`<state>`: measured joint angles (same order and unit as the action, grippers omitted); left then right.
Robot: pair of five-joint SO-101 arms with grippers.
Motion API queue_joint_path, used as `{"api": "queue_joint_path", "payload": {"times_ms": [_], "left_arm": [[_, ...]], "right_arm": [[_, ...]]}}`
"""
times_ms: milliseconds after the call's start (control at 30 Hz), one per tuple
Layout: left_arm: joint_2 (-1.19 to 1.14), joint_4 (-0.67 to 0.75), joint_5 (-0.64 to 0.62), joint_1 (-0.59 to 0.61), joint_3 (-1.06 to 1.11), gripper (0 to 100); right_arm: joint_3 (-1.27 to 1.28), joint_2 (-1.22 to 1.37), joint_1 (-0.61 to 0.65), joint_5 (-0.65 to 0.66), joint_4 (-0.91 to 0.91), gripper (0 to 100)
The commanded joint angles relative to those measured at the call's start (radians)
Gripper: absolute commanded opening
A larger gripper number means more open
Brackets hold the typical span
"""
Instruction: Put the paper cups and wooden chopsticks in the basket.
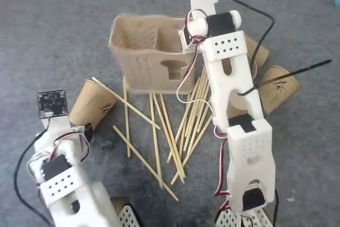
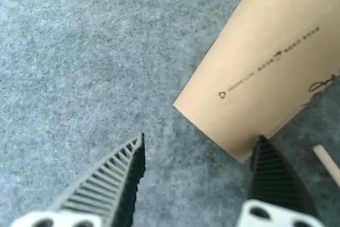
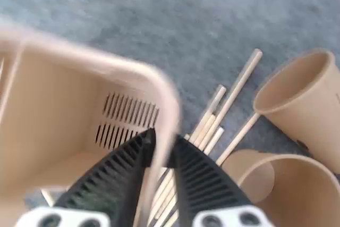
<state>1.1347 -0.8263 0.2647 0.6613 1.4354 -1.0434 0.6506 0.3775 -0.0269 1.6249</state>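
Observation:
A tan basket (image 1: 149, 51) stands at the back middle of the grey carpet. Wooden chopsticks (image 1: 159, 131) lie scattered in front of it, some leaning against its right side. One paper cup (image 1: 93, 104) lies on its side at the left. My left gripper (image 2: 201, 141) is open just short of that cup (image 2: 265, 73), its base between the fingertips. My right gripper (image 3: 164, 137) is at the basket's right wall (image 3: 159, 89), jaws closed to a narrow gap with the rim between them. Several more cups (image 3: 303, 99) (image 3: 287, 190) lie to the right of the basket.
The right arm (image 1: 234, 78) stretches over the chopsticks and partly covers the cups (image 1: 276, 86) on the right. A black cable (image 1: 297, 73) crosses above those cups. Bare carpet (image 1: 42, 41) lies at the far left and back left.

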Motion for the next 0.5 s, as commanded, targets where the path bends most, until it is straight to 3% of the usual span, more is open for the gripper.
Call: {"api": "queue_joint_path", "payload": {"times_ms": [0,200,467], "left_arm": [[0.021,0.02,0.006,-0.006,-0.007,30],[0.02,0.02,0.006,-0.006,-0.007,30],[0.02,0.021,0.006,-0.006,-0.007,30]], "right_arm": [[-0.038,-0.001,0.051,0.02,-0.05,0.7],[-0.126,0.01,0.071,-0.003,-0.058,0.8],[-0.127,0.008,-0.013,-0.187,-0.05,0.8]]}}
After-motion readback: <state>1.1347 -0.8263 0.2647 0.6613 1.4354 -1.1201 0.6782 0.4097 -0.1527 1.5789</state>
